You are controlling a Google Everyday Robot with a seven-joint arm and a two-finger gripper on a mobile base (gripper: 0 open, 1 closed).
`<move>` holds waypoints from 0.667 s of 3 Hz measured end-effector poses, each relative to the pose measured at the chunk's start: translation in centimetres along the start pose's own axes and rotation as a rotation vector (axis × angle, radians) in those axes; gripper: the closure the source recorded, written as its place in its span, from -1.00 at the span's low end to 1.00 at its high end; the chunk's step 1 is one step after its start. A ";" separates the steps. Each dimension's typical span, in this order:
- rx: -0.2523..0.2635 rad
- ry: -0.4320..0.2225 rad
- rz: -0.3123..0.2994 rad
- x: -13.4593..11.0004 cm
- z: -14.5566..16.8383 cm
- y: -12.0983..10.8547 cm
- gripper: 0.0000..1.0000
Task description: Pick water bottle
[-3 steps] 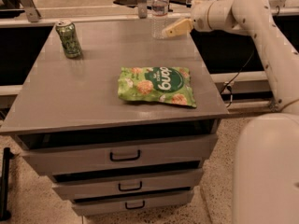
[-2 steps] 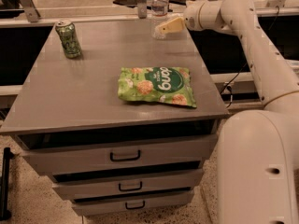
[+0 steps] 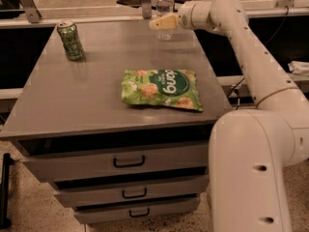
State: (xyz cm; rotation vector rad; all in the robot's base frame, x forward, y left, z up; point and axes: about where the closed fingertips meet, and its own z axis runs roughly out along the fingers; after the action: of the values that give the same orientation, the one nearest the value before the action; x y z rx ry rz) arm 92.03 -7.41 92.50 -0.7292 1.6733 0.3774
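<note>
Where the end effector (image 3: 155,23) hovers, the water bottle (image 3: 164,3) stands just behind; grip open.

This looks like a lab or workshop. A gray metal cabinet (image 3: 87,95) with three handled drawers (image 3: 129,162) stands on a speckled hard floor (image 3: 29,197), with long workbenches (image 3: 289,11) and slanted metal frame legs (image 3: 28,6) along the far side. The robot's gripper (image 3: 161,22) hangs over the cabinet's far edge, right of middle.

Cream hand (image 3: 155,23) beside clear water bottle (image 3: 164,1), green can (image 3: 71,40)
</note>
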 end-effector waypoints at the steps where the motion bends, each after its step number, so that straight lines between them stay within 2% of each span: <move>1: 0.000 0.002 0.038 0.1 1.8 0.9 -1.00; 2: 0.005 0.010 0.058 0.9 2.7 0.8 -0.70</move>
State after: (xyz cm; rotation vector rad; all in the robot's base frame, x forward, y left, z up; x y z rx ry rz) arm 93.51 -5.39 90.90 -0.6813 1.7065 0.4112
